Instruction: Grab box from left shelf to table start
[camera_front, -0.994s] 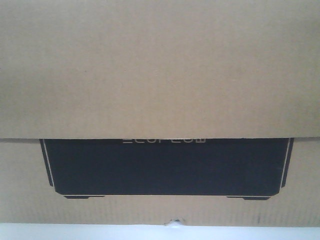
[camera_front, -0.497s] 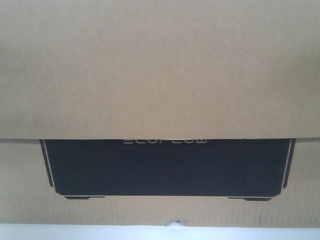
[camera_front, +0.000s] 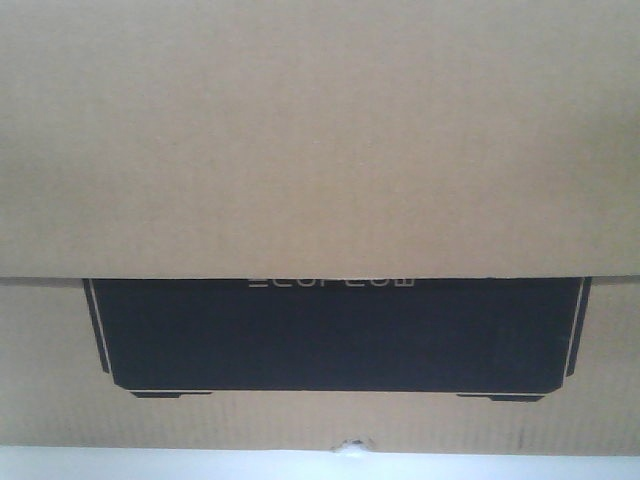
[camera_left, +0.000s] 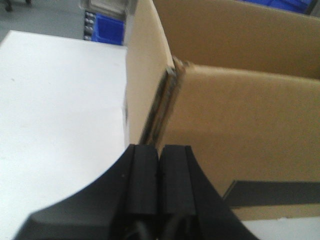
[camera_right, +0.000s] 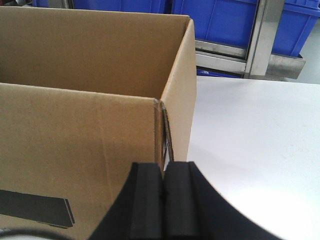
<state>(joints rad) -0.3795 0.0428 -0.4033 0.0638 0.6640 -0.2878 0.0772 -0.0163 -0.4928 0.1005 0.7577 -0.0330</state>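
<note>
Box (camera_front: 320, 140) sits on the white table (camera_left: 55, 115), each closed gripper, left (camera_left: 160, 170) and right (camera_right: 163, 192), clenched on a front corner flap; ease both open together, you keep it square.

At twelve o'clock we see blue bins (camera_right: 235, 22) on a metal rack (camera_right: 260, 37); grey floor (camera_left: 45, 17) shows at eleven, under soft, even light.
</note>
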